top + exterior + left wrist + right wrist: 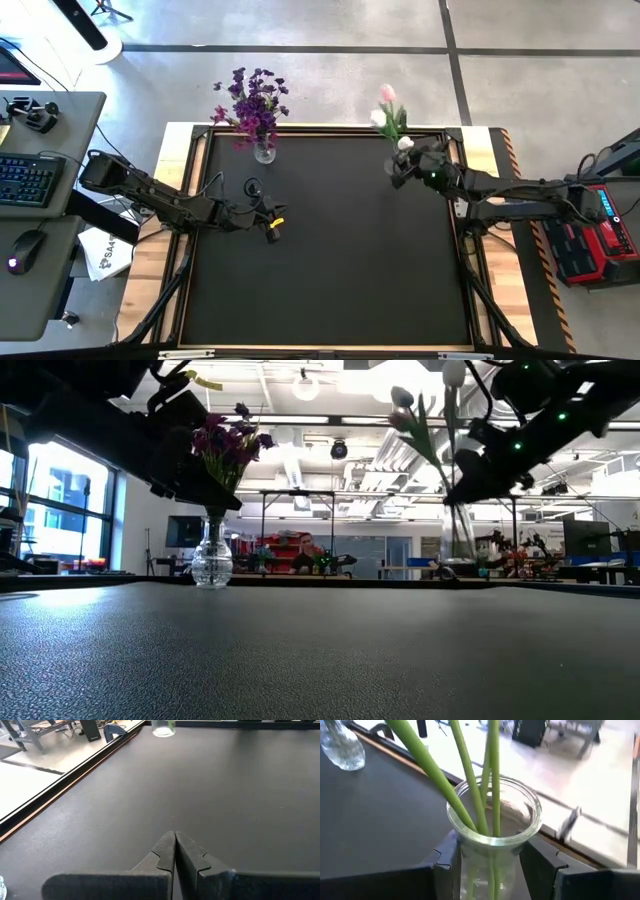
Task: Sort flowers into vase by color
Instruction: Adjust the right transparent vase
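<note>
R gripper at the tulip vase, L gripper idle mid-desk.
High view: we see purple flowers [252, 103] in a vase [264, 152] at the desk [330, 280] far edge, tulips [390, 112] far R. Low view: tulip vase [458, 535] upright. L wrist: L gripper [174, 851] fingers closed, empty. R wrist: R gripper [492, 862] fingers flank the vase w/ 3 stems [492, 780]; we can't tell if gripping.

Open-plan lab: exposed ceiling ducts [300, 460], workbenches [300, 570], keyboard [25, 178] desk beside table
</note>
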`<action>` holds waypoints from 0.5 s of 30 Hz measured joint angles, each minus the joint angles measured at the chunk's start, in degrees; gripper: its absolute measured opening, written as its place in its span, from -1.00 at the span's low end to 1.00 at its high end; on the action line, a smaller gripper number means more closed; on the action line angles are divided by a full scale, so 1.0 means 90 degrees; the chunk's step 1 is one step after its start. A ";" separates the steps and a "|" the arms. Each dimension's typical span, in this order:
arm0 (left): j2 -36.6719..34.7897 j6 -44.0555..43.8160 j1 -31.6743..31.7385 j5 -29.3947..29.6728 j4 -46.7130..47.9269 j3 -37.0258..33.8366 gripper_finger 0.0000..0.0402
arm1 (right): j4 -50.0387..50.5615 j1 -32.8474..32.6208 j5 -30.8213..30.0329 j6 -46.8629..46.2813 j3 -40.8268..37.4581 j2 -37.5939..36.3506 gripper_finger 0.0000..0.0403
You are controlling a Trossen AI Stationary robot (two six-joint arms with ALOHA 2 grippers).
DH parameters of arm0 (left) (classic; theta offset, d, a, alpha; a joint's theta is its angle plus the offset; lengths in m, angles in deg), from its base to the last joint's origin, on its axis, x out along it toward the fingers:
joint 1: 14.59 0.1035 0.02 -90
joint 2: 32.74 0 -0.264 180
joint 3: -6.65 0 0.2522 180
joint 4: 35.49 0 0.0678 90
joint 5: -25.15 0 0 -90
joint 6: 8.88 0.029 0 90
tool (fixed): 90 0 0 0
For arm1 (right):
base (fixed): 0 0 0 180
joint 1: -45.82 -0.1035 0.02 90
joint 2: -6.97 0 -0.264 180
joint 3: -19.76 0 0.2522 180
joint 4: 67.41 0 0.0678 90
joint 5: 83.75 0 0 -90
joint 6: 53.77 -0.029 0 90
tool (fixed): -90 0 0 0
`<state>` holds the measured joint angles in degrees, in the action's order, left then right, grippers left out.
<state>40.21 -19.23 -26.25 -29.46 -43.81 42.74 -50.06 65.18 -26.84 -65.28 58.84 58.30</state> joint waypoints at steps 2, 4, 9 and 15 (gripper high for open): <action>0.0000 0.0002 0.0000 0.0000 0.0000 0.0000 -1.00 | -0.0463 0.0314 0.0321 0.0458 0.0000 0.0080 -0.36; 0.0000 0.0002 0.0000 -0.0001 0.0000 0.0000 -1.00 | -0.1055 0.0679 0.0724 0.0840 0.0000 0.0261 -0.36; 0.0000 0.0002 0.0000 -0.0001 0.0002 0.0000 -1.00 | -0.2177 0.1565 0.1673 0.1325 0.0000 0.1131 -0.36; 0.0000 0.0000 0.0000 -0.0001 0.0002 0.0000 -1.00 | -0.2375 0.2352 0.2082 0.1499 0.0000 0.2108 -0.36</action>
<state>40.21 -19.23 -26.25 -29.48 -43.79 42.74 -71.44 86.35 -8.10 -51.79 58.84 77.27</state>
